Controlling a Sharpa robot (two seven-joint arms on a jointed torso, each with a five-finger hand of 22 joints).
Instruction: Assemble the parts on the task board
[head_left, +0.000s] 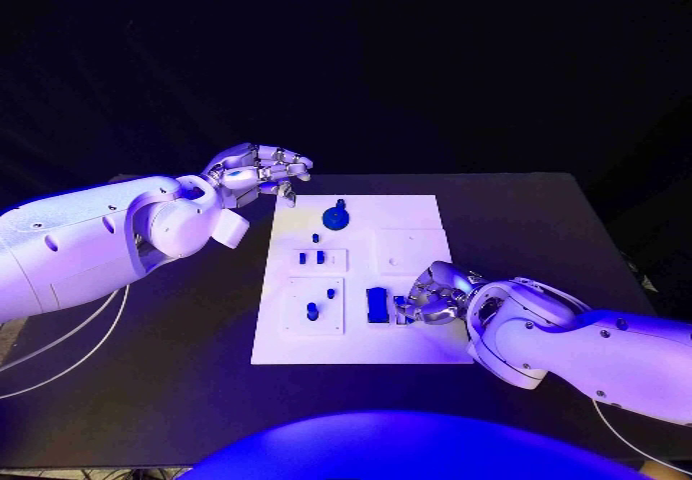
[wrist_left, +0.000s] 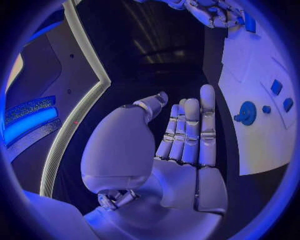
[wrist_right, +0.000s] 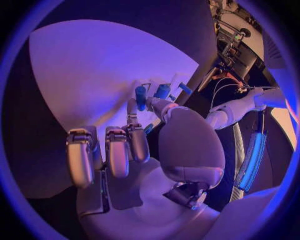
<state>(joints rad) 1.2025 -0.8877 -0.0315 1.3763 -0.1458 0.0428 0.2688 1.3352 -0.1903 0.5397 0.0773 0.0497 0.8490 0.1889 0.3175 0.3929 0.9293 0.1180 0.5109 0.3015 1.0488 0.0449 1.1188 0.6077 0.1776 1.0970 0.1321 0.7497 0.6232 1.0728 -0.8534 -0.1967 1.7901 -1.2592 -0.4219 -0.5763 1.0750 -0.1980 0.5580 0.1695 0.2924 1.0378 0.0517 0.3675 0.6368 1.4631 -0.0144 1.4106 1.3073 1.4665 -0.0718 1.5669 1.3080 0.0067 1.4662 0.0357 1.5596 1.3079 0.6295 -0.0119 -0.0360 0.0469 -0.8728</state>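
- Fingers of the right hand (head_left: 433, 296) are curled down at the task board (head_left: 411, 345) near its right edge, just beside a dark blue block (head_left: 376, 304); whether it is gripped cannot be told.
- Left hand (head_left: 260, 170) is held released, fingers straight, off the board's far left corner.
- Parts are judged light, stiff and slippery; the block is best taken by its long sides.
- A round blue part (head_left: 336, 218) and small pegs (head_left: 312, 312) lie nearby and could be knocked.
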